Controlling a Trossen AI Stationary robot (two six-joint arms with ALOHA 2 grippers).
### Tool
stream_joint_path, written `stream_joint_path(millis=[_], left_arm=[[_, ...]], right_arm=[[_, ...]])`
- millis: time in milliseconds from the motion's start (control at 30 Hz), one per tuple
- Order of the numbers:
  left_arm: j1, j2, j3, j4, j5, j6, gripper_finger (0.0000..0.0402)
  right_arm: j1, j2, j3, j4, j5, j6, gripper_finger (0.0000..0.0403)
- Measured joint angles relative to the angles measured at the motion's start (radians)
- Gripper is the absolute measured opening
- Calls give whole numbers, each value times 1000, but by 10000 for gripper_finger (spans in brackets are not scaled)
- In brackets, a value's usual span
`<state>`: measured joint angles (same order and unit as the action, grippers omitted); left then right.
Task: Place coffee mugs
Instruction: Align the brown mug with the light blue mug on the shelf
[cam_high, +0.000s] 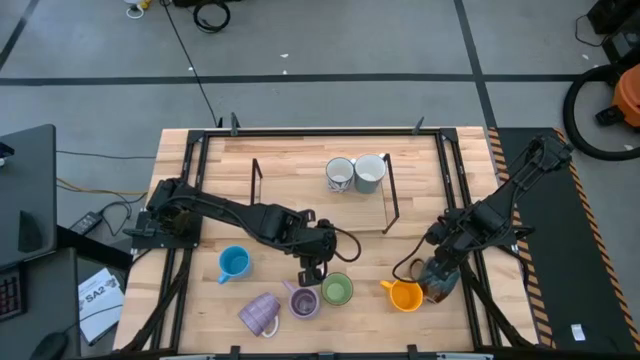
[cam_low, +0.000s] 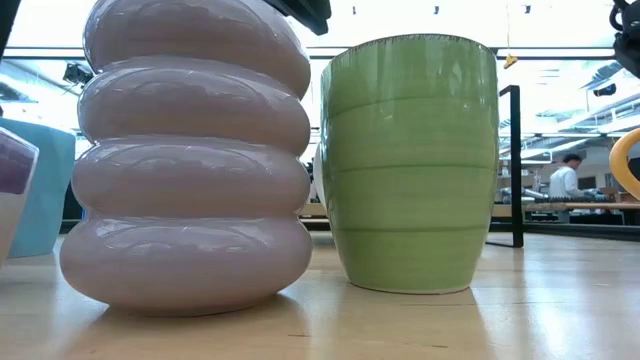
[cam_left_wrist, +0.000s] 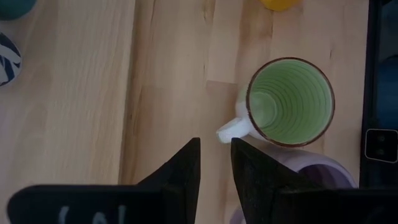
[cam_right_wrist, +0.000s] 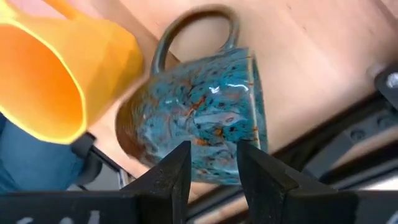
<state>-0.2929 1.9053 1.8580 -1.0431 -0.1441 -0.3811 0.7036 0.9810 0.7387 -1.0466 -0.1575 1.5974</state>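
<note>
My left gripper (cam_left_wrist: 214, 142) hangs open over the table's middle (cam_high: 313, 268), its tips just short of the green mug's white handle (cam_left_wrist: 231, 130); nothing is between the fingers. The green mug (cam_high: 337, 290) stands upright beside a lilac mug (cam_high: 303, 301) with thick bulging rings. A ribbed lilac mug (cam_low: 190, 150) lies on its side and a bright blue mug (cam_high: 233, 263) stands to their left. At the near right, my right gripper (cam_right_wrist: 214, 149) is part open at the dark teal glazed mug (cam_right_wrist: 199, 112), next to the orange mug (cam_high: 404, 296). My right gripper comes at the glazed mug steeply from above, on the wall opposite its handle (cam_right_wrist: 214, 158). The fingertips (cam_right_wrist: 177, 168) hide any contact. The mug lies on its side to the fingers, handle (cam_right_wrist: 193, 28) pointing away. I cannot tell whether it is clear of the table.
A black wire rack (cam_high: 392, 200) at the table's far middle holds a white mug with blue pattern (cam_high: 340, 174) and a pale teal mug (cam_high: 370, 172). Black rails (cam_high: 470, 300) run along the table's left and right sides. Bare wood lies between the rack and the near mugs.
</note>
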Motion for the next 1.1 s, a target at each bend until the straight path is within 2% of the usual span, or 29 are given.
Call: stream_joint_path(millis=[167, 400, 700, 1100], left_arm=[[0, 0, 0, 0, 0, -1, 96], [0, 0, 0, 0, 0, -1, 96], [1, 0, 0, 1, 0, -4, 96], [1, 0, 0, 2, -1, -8, 96]], right_arm=[[0, -35, -2, -10, 18, 5, 136], [0, -96, -2, -69, 99, -7, 136], [0, -109, -2, -158, 120, -186, 136], [-29, -123, -2, -72, 116, -397, 136]])
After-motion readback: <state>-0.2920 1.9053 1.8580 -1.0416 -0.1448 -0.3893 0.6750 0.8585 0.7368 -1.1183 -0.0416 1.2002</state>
